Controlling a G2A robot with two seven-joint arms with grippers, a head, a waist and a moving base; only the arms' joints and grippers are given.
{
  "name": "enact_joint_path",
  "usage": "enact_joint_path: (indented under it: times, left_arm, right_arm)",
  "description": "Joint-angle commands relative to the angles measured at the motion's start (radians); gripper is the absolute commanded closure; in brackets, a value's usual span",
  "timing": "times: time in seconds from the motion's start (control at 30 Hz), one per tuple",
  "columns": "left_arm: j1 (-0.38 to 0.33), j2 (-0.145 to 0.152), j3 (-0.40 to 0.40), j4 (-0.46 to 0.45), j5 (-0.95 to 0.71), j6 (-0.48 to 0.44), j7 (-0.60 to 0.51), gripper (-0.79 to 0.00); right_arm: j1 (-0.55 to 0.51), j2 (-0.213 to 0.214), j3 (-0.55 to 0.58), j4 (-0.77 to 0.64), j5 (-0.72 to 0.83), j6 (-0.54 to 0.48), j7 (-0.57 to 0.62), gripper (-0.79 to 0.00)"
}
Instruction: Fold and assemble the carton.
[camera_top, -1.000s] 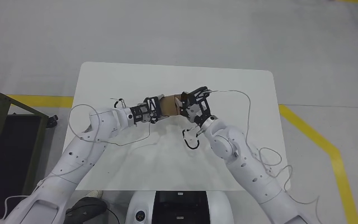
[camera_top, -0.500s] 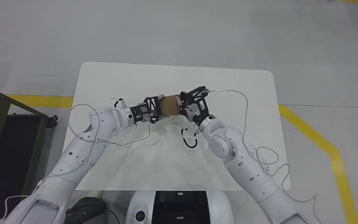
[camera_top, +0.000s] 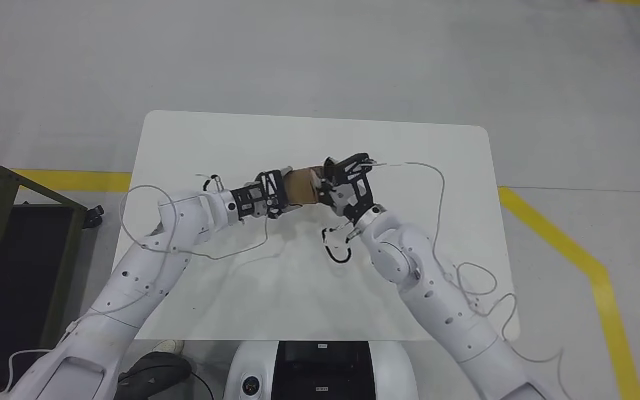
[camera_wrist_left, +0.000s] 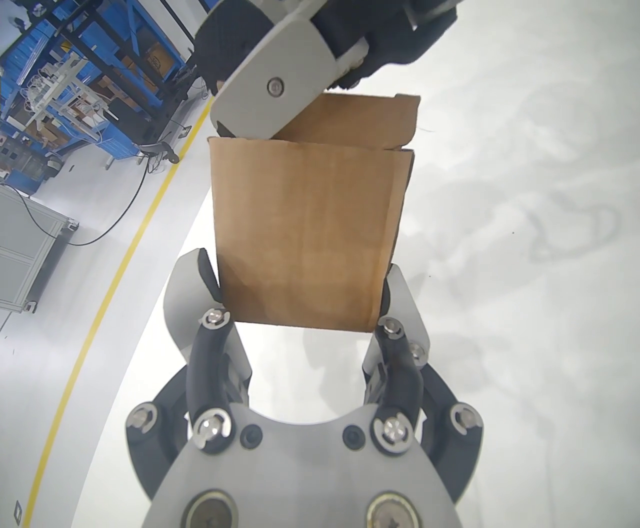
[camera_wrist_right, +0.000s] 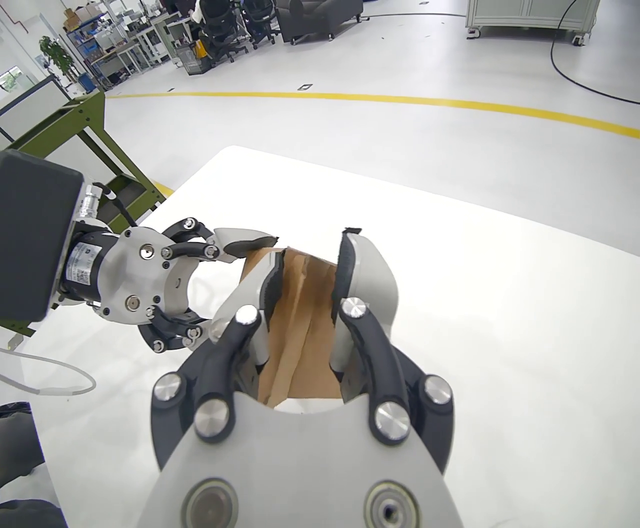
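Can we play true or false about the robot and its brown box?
1. The carton is brown cardboard. True.
2. Only one gripper has hold of it. False: the left gripper grips one end and the right gripper grips the other.
3. The table is white. True.
4. The carton sits at a corner of the table. False: it is near the middle, between the two grippers.

- The right end effector (camera_wrist_right: 311, 270) hides one far corner of the carton (camera_wrist_left: 307, 235).
- From above, the left end effector (camera_top: 280, 192) and the right one cover most of the carton; its flaps cannot be told.
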Motion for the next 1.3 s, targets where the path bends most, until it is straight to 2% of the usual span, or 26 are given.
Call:
enact_joint_path:
  times: [0.0,0.2,0.37,0.67,0.73,0.77,0.9,1.03,1.07,1.27]
  left_arm:
    - [-0.001,-0.001,0.0,0.003,-0.001,0.002,-0.002,-0.197]
    - [-0.005,-0.002,0.0,0.008,-0.001,0.005,-0.005,-0.197]
    - [-0.009,-0.003,-0.005,0.013,-0.005,0.008,-0.008,-0.197]
    - [-0.008,-0.004,-0.01,0.018,-0.009,0.011,-0.011,-0.197]
    - [-0.008,-0.004,-0.011,0.017,-0.009,0.013,-0.01,-0.2]
    - [-0.008,-0.004,-0.011,0.017,-0.009,0.013,-0.01,-0.2]
    - [-0.007,-0.005,-0.013,0.016,-0.008,0.013,-0.012,-0.203]
    - [-0.007,-0.005,-0.014,0.014,-0.007,0.013,-0.013,-0.203]
    - [-0.006,-0.005,-0.015,0.013,-0.007,0.012,-0.011,-0.203]
    - [-0.005,-0.005,-0.017,0.01,-0.007,0.01,-0.012,-0.203]
  right_arm:
    - [-0.011,0.002,0.008,-0.012,-0.002,-0.004,0.002,-0.339]
    - [-0.035,0.005,0.022,-0.031,-0.011,-0.013,0.005,-0.212]
    - [-0.049,0.006,0.033,-0.04,-0.01,-0.021,0.002,-0.222]
    - [-0.094,0.013,0.064,-0.069,-0.016,-0.035,-0.005,-0.157]
    - [-0.099,0.013,0.065,-0.072,-0.015,-0.039,-0.003,-0.123]
    - [-0.101,0.013,0.064,-0.072,-0.015,-0.04,-0.003,-0.071]
    - [-0.101,0.012,0.062,-0.067,-0.012,-0.045,-0.003,0.0]
    - [-0.094,0.009,0.055,-0.063,-0.021,-0.043,0.007,-0.006]
    - [-0.093,0.008,0.052,-0.062,-0.022,-0.041,0.009,-0.034]
    - [-0.082,0.003,0.039,-0.052,-0.036,-0.031,0.015,-0.077]
